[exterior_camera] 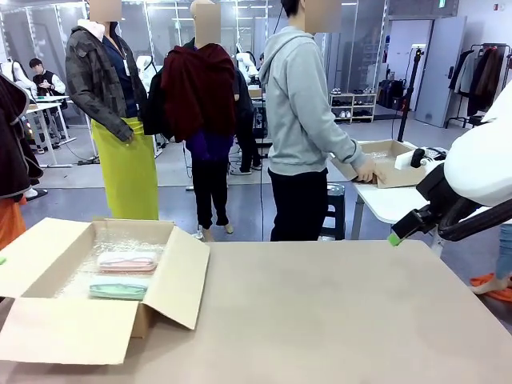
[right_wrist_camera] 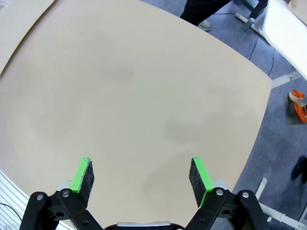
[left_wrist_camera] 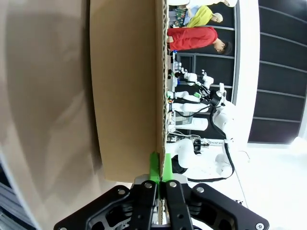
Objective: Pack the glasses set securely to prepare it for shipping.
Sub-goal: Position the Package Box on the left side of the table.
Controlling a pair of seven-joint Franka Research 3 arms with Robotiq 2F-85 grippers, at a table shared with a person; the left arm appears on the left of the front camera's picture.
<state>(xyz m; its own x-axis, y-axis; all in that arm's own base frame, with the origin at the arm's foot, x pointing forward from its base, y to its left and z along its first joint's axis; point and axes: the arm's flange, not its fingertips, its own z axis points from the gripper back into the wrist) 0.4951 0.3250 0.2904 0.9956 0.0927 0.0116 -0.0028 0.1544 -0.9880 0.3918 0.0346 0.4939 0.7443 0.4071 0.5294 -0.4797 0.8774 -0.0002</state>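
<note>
Glasses cases, one pale pink and one mint green, lie side by side on bubble wrap inside the open cardboard box at the left of the table, the pink one farther from the robot. In the left wrist view, the left gripper is clamped on the edge of a box flap, its green pads pressed against either face of the cardboard. At the right edge of the front view, the right gripper hangs above the table's far right corner, apart from the box. Its wrist view shows the right gripper spread wide, fingers empty over bare tabletop. A person in a grey hoodie stands beyond the table, a hand on another box on a white side table.
</note>
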